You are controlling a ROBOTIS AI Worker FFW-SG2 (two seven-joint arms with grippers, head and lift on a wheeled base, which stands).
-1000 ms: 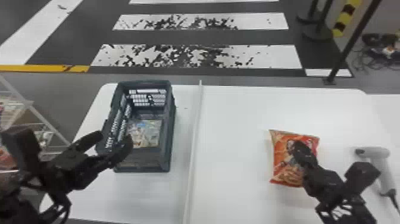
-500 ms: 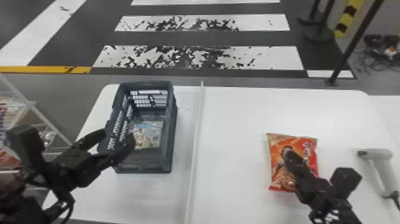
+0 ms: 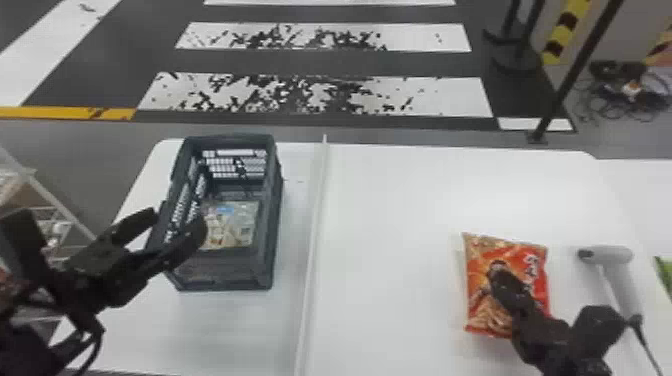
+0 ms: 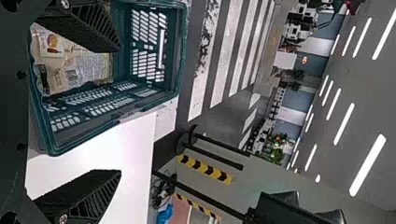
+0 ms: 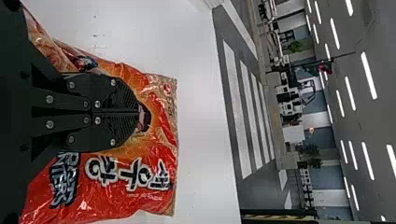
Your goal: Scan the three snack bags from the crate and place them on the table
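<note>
- The white table (image 3: 425, 190) takes up most of the lower frame, with a striped floor (image 3: 435, 95) beyond it.
- The dark crate (image 3: 272, 220) stands left of centre, its long axis running up the frame with a slight lean right.
- The red snack bag (image 3: 480, 260) is at lower right over the table; I can't tell whether it touches it. Its long axis runs roughly up and down the frame, the speckled crimped end pointing to the top. The printed face looks up.
- From the lower right, the right gripper (image 3: 505, 285) covers part of that face, its fingers closed together, pinching the red snack bag.
- At left, the left gripper (image 3: 176, 220) reaches across the crate's left wall, fingers spread, nothing between them; it stands in the way of that side.
- The paler bag (image 3: 232, 225) lies inside the crate, towards the near end, print upward.
- The grey scanner (image 3: 610, 254) lies just right of the red snack bag, head to the left, handle slanting down, cord trailing to the lower right corner.
- A thin raised strip (image 3: 316, 225) runs up the table, a low barrier between crate and red snack bag.
- A green thing (image 3: 665, 270) pokes in at the right edge, cut off.
</note>
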